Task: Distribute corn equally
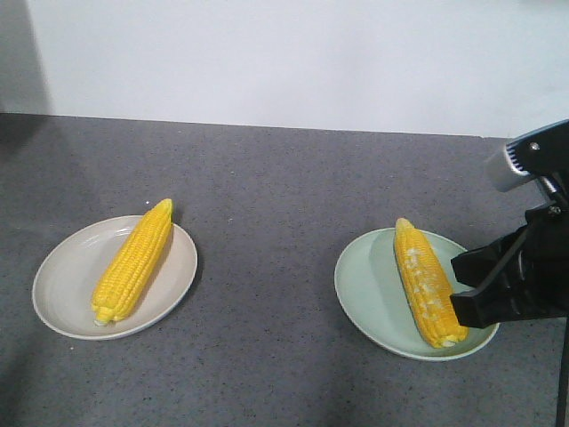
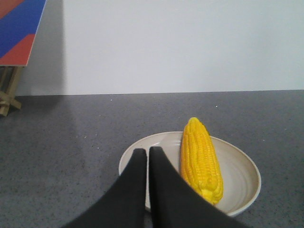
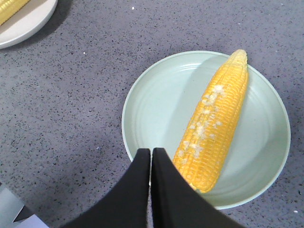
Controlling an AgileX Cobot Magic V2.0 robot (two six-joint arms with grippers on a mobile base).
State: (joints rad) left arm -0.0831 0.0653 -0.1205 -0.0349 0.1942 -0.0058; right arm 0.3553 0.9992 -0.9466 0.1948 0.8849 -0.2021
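On the grey table [image 1: 267, 356], toward its left side, a beige plate [image 1: 62, 294] is carrying one yellow corn cob [image 1: 133, 262], which is lying diagonally with its pointed tip toward the far edge. Toward the right side, a pale green plate [image 1: 364, 285] is holding a second cob with whitish kernel patches [image 1: 422, 283], its tip also pointing to the far edge. The right gripper [image 3: 151, 159] is hanging over this plate's right rim, just beside the cob, with fingers pressed together and holding nothing. The left gripper [image 2: 147, 156] is held back from the beige plate and pointing toward it, likewise closed and empty.
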